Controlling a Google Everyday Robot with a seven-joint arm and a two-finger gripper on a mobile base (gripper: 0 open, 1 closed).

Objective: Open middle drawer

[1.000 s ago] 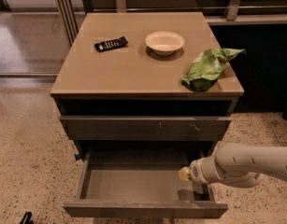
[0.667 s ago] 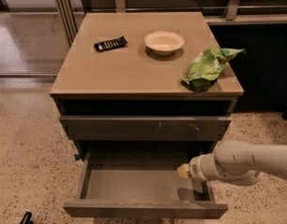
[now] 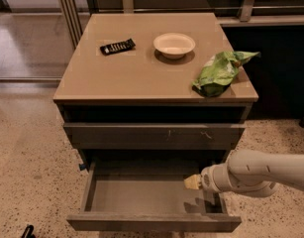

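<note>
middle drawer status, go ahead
Gripper low over the open drawer's right side. Middle drawer pulled well out, grey inside showing. Nothing seen in front of it.

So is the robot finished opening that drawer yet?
Yes! Done: the middle drawer is pulled far out, so you can see its grey inside. In hand: the robot's hand is at the open drawer's right side. Left: probably just moving the arm away. The scratched drawer above it is shut.
</note>
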